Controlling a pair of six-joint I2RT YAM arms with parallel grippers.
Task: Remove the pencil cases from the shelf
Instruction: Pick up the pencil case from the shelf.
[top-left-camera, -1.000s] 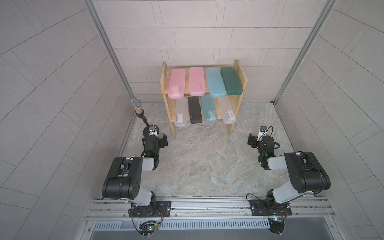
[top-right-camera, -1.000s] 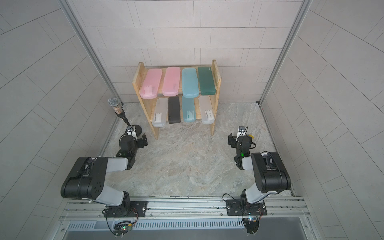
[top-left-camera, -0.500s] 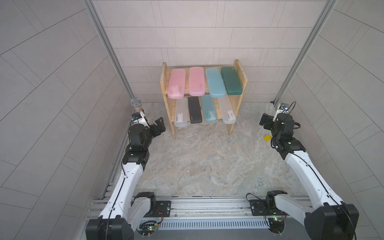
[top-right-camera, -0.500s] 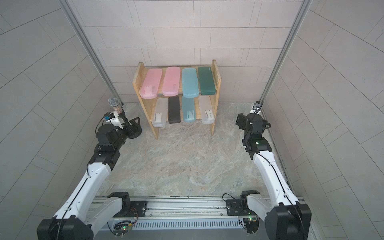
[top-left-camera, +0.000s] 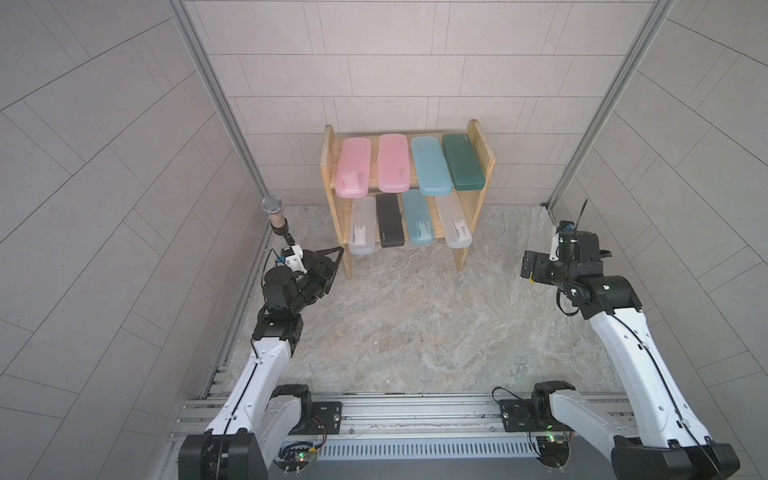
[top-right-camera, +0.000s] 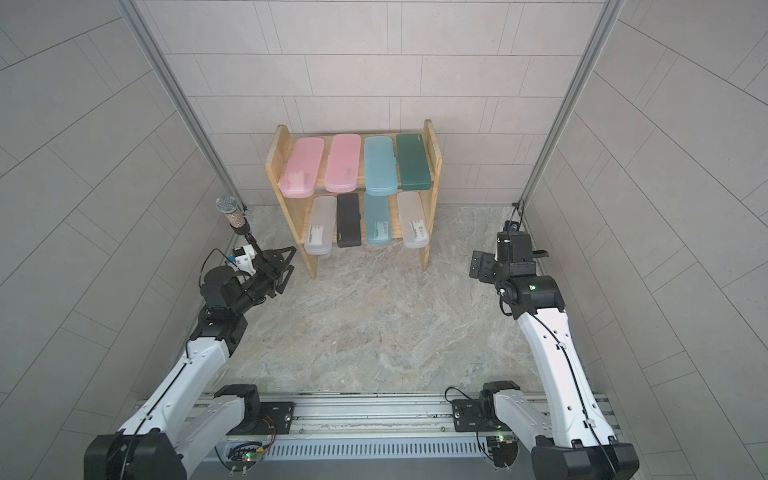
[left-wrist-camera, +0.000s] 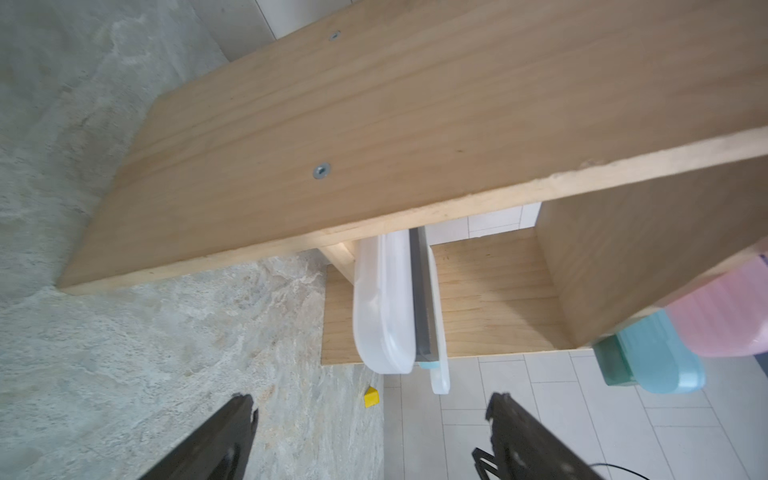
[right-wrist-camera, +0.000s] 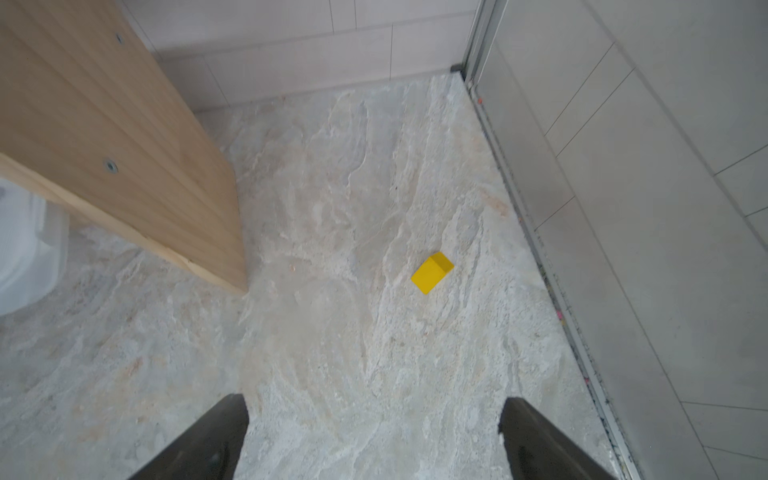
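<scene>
Black fingers (left-wrist-camera: 224, 436) of the left gripper (left-wrist-camera: 370, 411): spread wide with nothing between them, aimed at the overhanging end of the frosted clear case (left-wrist-camera: 384, 307).
Left gripper in both top views (top-left-camera: 334, 266) (top-right-camera: 286, 266): low, just beside the left side panel of the shelf (top-left-camera: 328, 166), touching nothing.
Nearest target, frosted clear case (top-left-camera: 362, 226): leftmost on the lower tier, front end jutting past the board, black case (top-left-camera: 390, 220) just beside it.
Step in hand, as I judge it: the approach to that case. Line up square with the jutting end, pinch across its flat faces, then draw it straight out along its length so the black case is not dragged and the panel is not knocked.
Right gripper (right-wrist-camera: 374, 411): fingers also wide apart and empty, over the bare stone table (top-left-camera: 415, 324), apart from the shelf's right panel; a small yellow block (right-wrist-camera: 432, 272) lies ahead of it.
Rest of the shelf: upper tier holds two pink cases (top-left-camera: 353, 166), a light blue case (top-left-camera: 430, 164) and the dark green case (top-left-camera: 462, 160); the lower tier holds four.
Progress: all eight cases sit on the shelf, none out yet.
</scene>
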